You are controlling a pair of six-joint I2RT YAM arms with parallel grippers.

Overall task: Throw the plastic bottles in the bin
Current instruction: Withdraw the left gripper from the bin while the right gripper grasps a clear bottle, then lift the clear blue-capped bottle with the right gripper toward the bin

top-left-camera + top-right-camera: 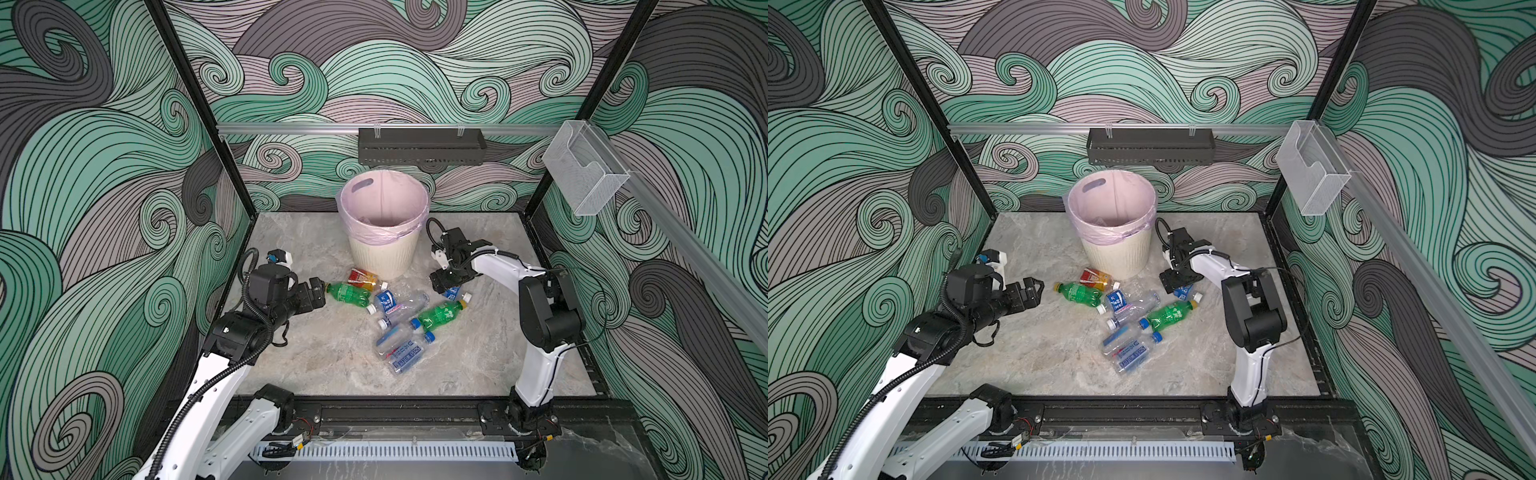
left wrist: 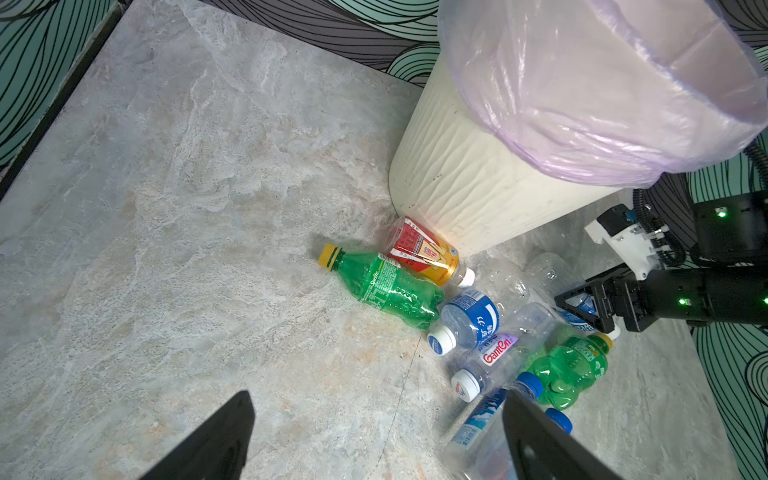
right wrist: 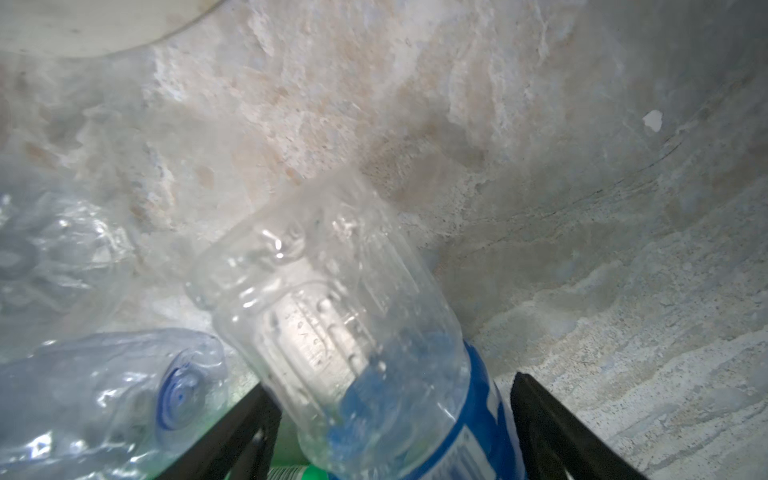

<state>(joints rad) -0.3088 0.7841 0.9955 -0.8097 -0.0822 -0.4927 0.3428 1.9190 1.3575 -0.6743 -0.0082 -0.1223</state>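
I work in a robot test cell, a lab rig and no home: black metal posts [image 1: 198, 104] frame a booth whose walls [image 1: 83, 166] are papered in green and grey swirls. My arms [image 1: 536, 374] are bolted to a black rail [image 1: 399, 415] fronting a marble-look tabletop [image 1: 316, 357], a slotted white cable duct [image 1: 395, 451] below. An aluminium rail [image 1: 291, 129] carries a black perforated shelf [image 1: 419, 147]; a white wire-mesh box [image 1: 582, 170] hangs at the side.

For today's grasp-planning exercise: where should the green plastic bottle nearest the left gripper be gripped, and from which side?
Probably the shoulder of the green plastic bottle, below its yellow cap, from above, fingers across its length: it lies flat, and other bottles crowd its base.
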